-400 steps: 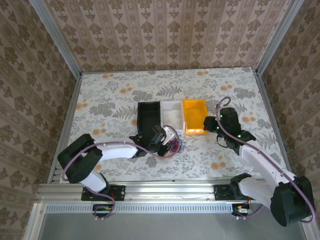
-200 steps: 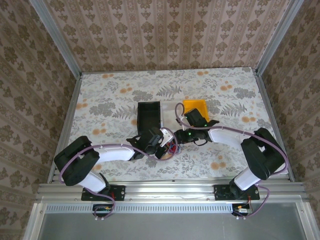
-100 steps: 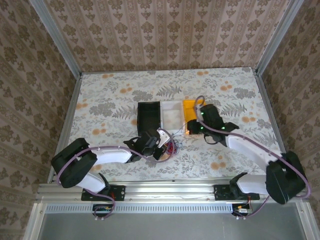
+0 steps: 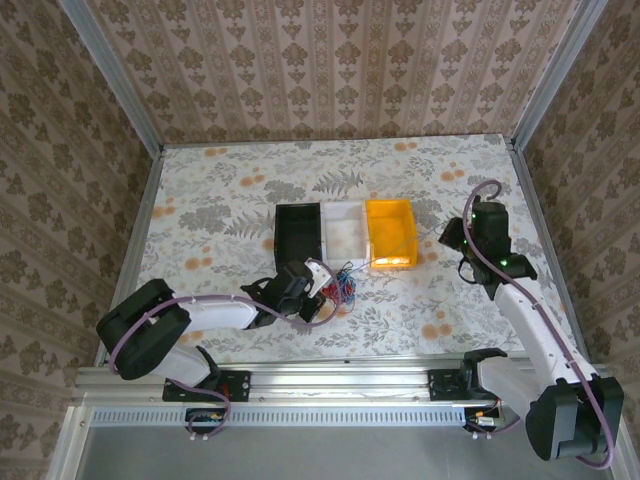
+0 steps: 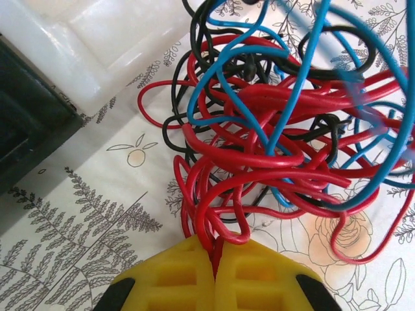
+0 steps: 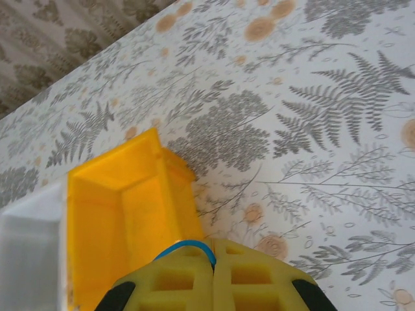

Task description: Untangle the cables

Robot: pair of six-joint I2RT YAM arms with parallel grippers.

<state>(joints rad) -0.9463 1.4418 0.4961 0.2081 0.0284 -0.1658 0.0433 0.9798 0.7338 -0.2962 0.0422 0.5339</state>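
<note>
Here the left gripper is closed tight on red strands at the near edge of the cables. They form a roundish knot with no clear long axis, its loops fanning ahead of the fingertips. A white bin lies ahead-left, near the knot. The right gripper pinches a blue cable loop, with the yellow bin ahead-left and bare table ahead-right.
</note>
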